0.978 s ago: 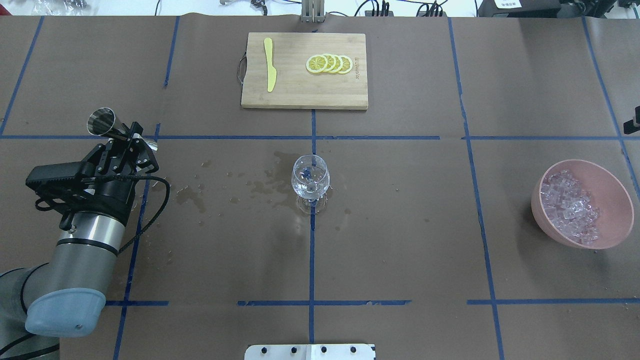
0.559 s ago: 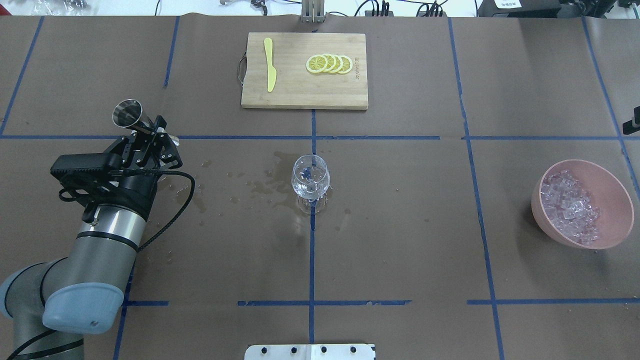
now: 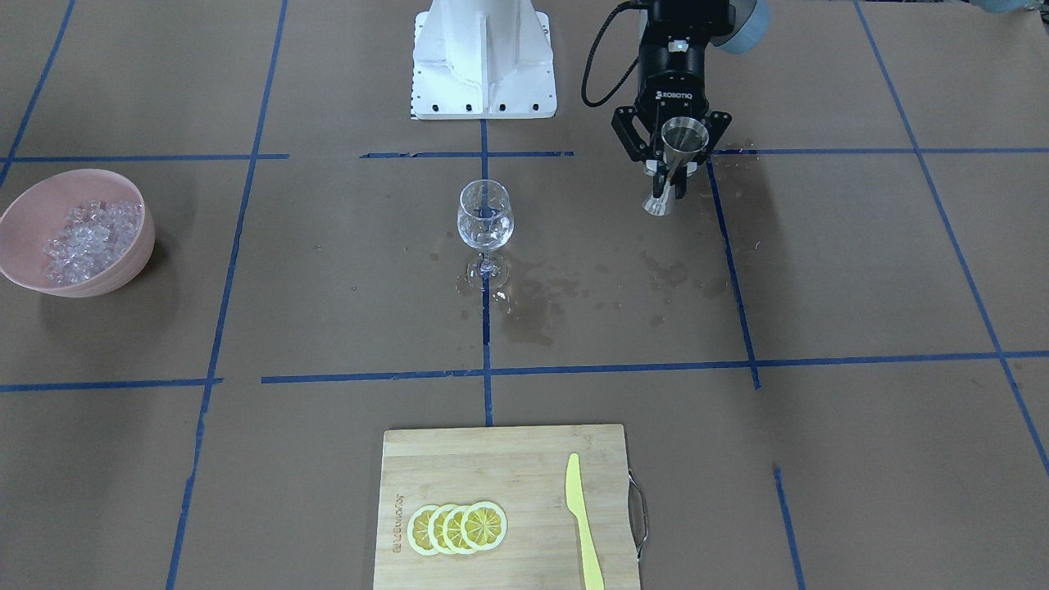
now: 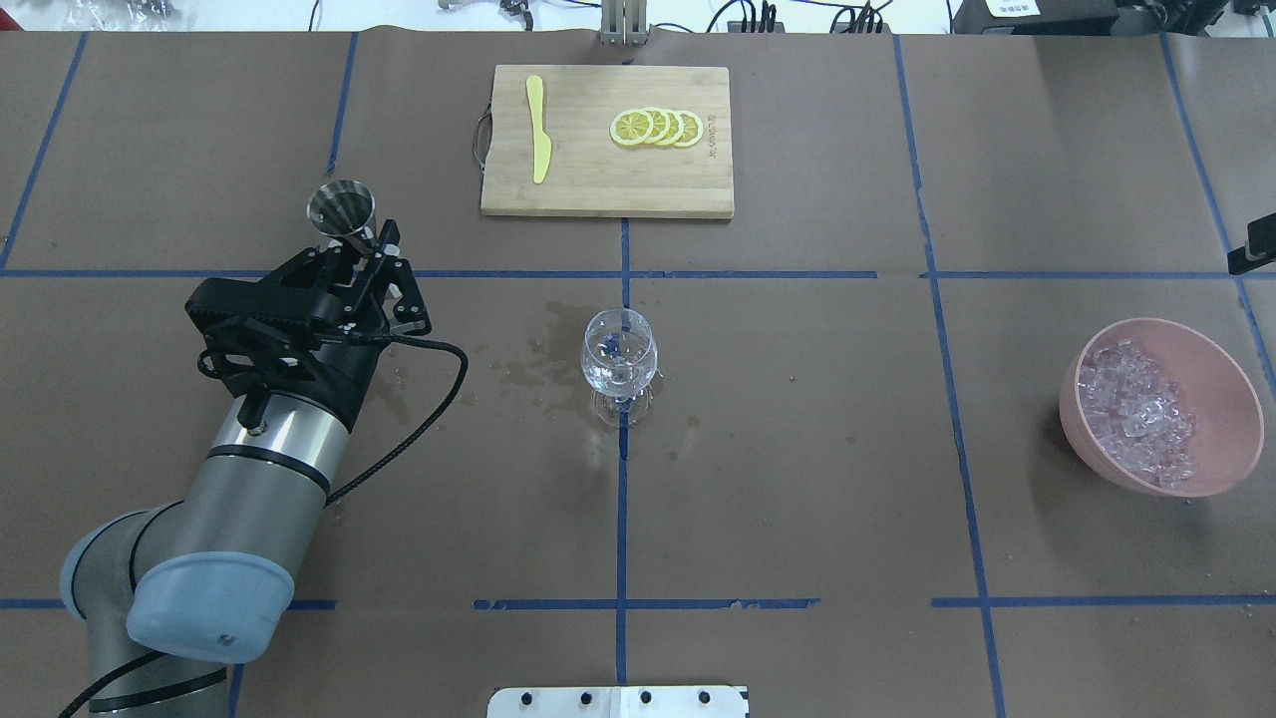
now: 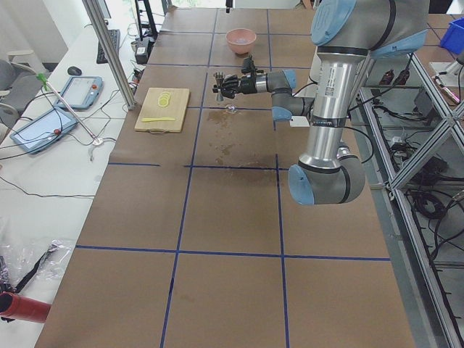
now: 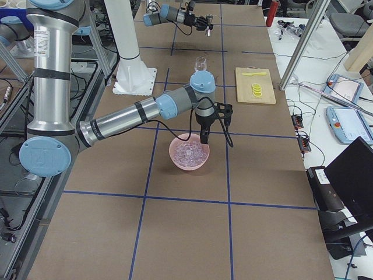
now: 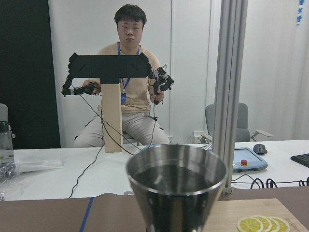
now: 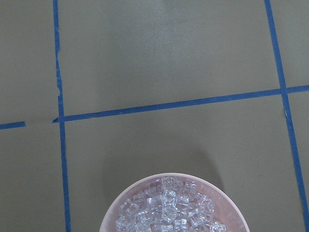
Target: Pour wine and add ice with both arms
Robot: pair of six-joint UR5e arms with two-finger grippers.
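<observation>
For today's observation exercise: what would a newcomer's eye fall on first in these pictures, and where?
The left gripper, raised over the table's left side, clamps a shiny metal jigger. At the centre stands a clear wine glass amid wet splashes, and at the far right a pink bowl holds heaped ice.

Matt brown paper, wet-stained in patches, over the table (image 4: 797,449). Mirror-polished steel jigger (image 4: 342,209) in the matt black left gripper (image 4: 369,247); brushed grey metal left arm (image 4: 269,479). Glossy clear wine glass (image 4: 619,359). Smooth pale bamboo board (image 4: 598,184) at 12 o'clock; matt pink plastic bowl (image 4: 1231,409), glassy glinting ice (image 4: 1131,404) at 3 o'clock.
</observation>
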